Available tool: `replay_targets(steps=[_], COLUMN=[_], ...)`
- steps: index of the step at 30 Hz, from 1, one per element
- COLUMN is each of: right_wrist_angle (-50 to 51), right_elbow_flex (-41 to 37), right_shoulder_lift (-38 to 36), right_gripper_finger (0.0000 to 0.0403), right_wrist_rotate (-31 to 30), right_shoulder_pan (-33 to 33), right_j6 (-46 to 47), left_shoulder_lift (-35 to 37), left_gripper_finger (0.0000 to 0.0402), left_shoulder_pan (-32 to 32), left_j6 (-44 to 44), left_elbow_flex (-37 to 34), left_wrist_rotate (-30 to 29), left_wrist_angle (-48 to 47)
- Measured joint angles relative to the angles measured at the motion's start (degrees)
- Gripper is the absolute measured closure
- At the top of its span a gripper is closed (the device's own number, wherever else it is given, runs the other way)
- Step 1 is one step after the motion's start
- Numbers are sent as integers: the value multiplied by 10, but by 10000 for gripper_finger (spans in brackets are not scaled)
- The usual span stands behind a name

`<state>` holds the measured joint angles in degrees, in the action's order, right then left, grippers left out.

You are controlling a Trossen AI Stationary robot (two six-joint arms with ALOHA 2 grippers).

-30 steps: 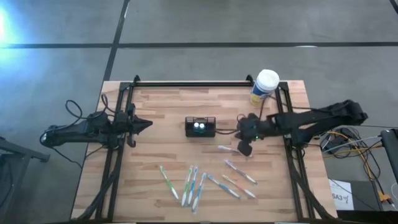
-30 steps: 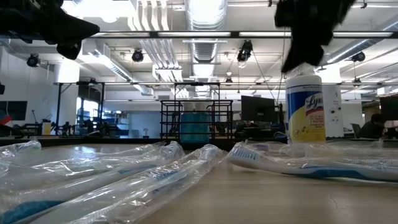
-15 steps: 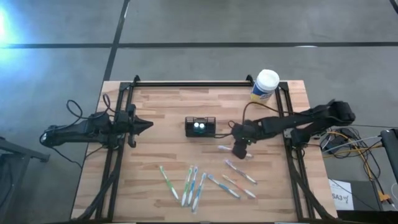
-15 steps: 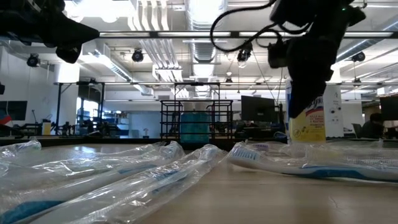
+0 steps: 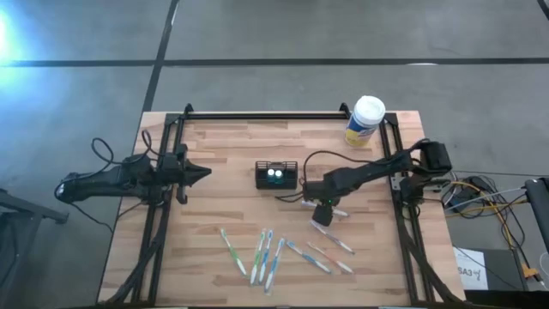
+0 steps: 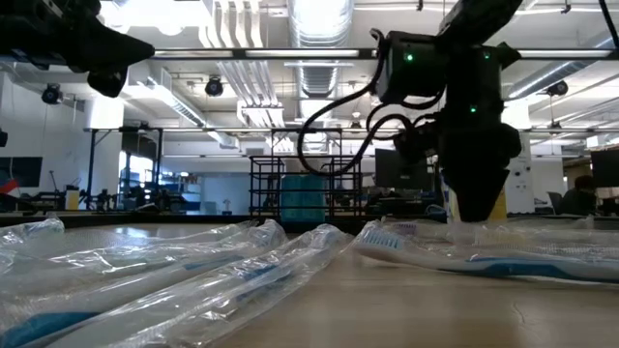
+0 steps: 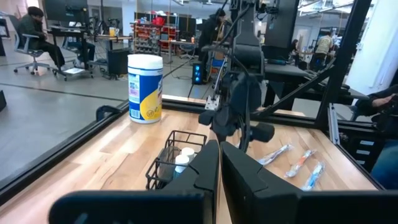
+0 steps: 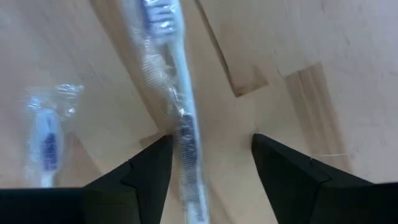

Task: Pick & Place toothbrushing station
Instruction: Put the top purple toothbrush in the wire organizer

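From the high view, we judge the step in hand to be a pick: the right gripper (image 5: 323,209) hangs low over a clear-wrapped toothbrush (image 5: 319,204) lying on the pale planked wooden worktop (image 5: 223,197), just beside the small black wire-mesh rectangular caddy (image 5: 276,175), which stands near the middle with white-capped items inside. More wrapped toothbrushes (image 5: 262,254) lie scattered nearer the front edge, and a yellow canister with a white lid (image 5: 364,119) stands at the far right corner. The left gripper (image 5: 202,172) waits at the left edge.

At table height, the crinkled glossy wrappers (image 6: 193,271) fill the foreground, and the right arm's dark head (image 6: 474,155) comes down close to a white brush with bristles (image 6: 426,242).

In the left wrist view, the left fingers (image 7: 205,174) sit nearly closed with a thin gap, holding nothing; the open mesh caddy (image 7: 177,163) is ahead.

In the right wrist view, the right fingers (image 8: 149,165) stand wide apart, empty, straddling the slim wrapped handle (image 8: 183,124). Next, we think, comes a short descent and a squeeze across the slippery film.
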<state>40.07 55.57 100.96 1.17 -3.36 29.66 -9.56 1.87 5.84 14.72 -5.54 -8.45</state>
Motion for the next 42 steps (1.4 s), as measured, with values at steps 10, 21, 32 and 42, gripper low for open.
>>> replay_targets(steps=[10, 21, 32, 42], right_wrist_angle=[18, 29, -43, -306], right_elbow_flex=[21, 39, 83, 79], right_shoulder_lift=[24, -31, -191, -279], right_gripper_finger=[259, 385, 388, 389], right_wrist_rotate=[0, -15, -32, 26], right_shoulder_pan=[0, 1, 0, 32], right_j6=[-47, -93, -204, -386], left_shoulder_lift=[0, 0, -1, -3], left_gripper_finger=[378, 378, 378, 378], left_shoulder_pan=[0, 0, 0, 0], left_j6=[0, 1, 1, -10], left_elbow_flex=[0, 0, 0, 0], left_wrist_rotate=[0, 0, -1, -4], left_wrist_angle=[0, -1, -1, -1])
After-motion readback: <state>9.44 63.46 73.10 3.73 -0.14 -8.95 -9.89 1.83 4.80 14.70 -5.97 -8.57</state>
